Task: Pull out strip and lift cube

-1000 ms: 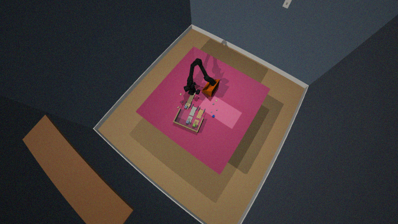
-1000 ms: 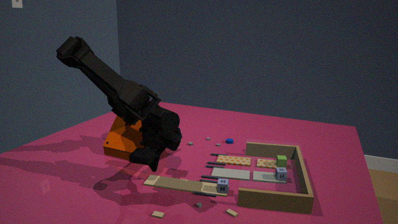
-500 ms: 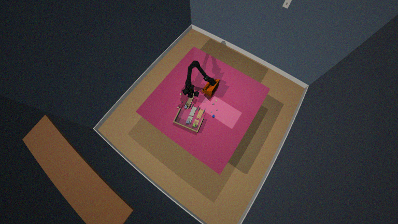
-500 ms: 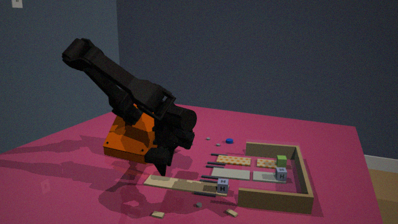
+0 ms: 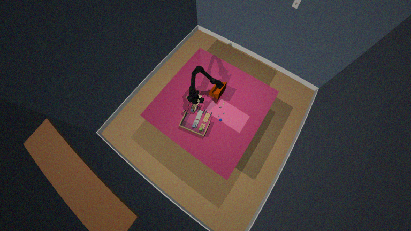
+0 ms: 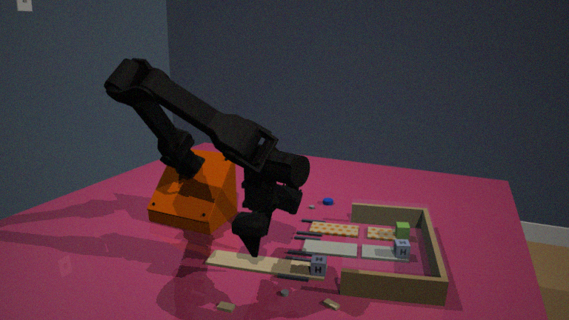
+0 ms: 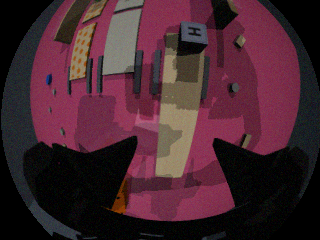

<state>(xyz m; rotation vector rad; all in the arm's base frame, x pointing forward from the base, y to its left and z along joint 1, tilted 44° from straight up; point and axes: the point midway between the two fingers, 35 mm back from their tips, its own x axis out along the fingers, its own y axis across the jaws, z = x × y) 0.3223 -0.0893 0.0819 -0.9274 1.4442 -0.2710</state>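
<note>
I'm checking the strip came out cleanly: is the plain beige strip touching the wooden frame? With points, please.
Apart: the exterior view shows pink surface between the beige strip (image 6: 251,261) (image 7: 177,120) and the wooden frame (image 6: 390,285).

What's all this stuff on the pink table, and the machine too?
Long strip: one, cream, outside the tray
Split strips: two, one pale grey, one orange-dotted
H cubes: two, blue-grey, one on the cream strip, one on the grey
Plain cube: one, green, on the dotted strip
Tray: one, tan, open-sided
Bars, scattered bits: several, mixed colours
Base: one, orange
Arm, open gripper: one each, black
</note>
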